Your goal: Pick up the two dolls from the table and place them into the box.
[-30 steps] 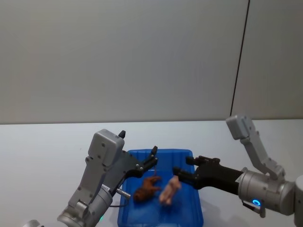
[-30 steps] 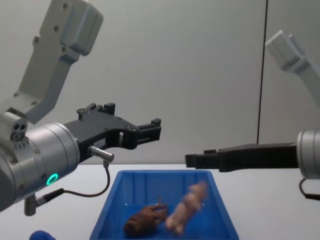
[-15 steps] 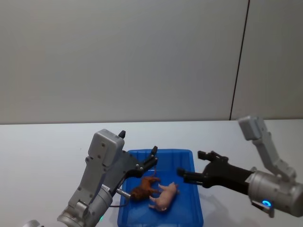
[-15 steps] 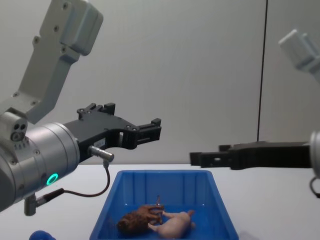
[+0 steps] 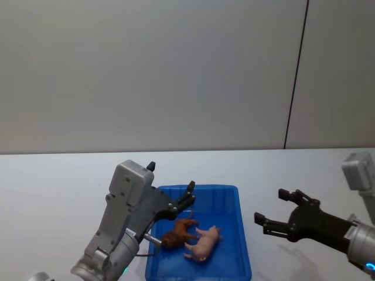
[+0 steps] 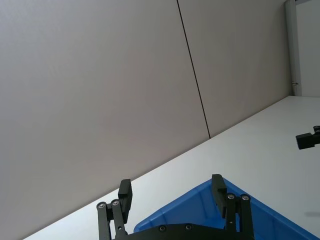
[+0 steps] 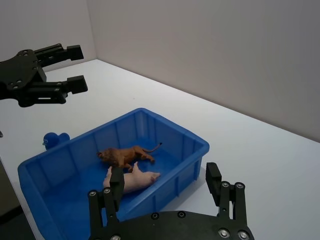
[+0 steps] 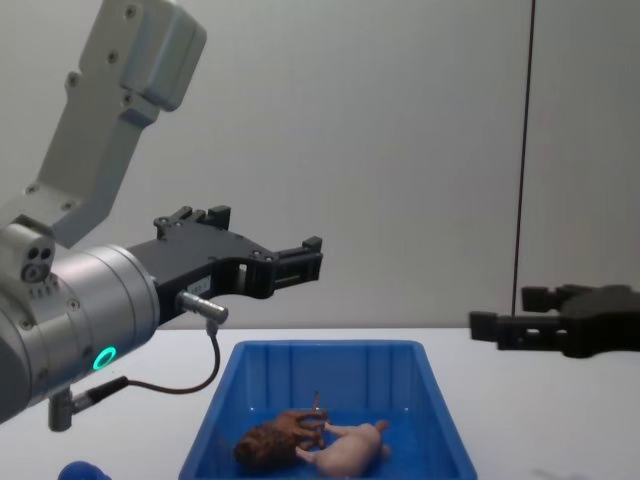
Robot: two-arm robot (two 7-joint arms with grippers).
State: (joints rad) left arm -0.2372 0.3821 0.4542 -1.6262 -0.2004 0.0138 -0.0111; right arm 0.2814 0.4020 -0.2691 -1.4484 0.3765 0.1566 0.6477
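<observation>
Though both agape and empty, right tool (image 5: 269,206) beside the box (image 5: 199,188), left tool (image 5: 188,195) over it, pig (image 5: 202,243) and brown doll (image 5: 177,232) within.

White table (image 5: 53,175); directly on it a blue box (image 5: 212,188); a small blue ball (image 7: 53,139) nearby

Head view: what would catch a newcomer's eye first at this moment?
The bright blue box stands out in the middle of the white table, with the pale pink pig and the shaggy brown animal lying side by side on its floor. The left gripper hangs open above the box's left part. The right gripper hangs open over the table to the box's right.
</observation>
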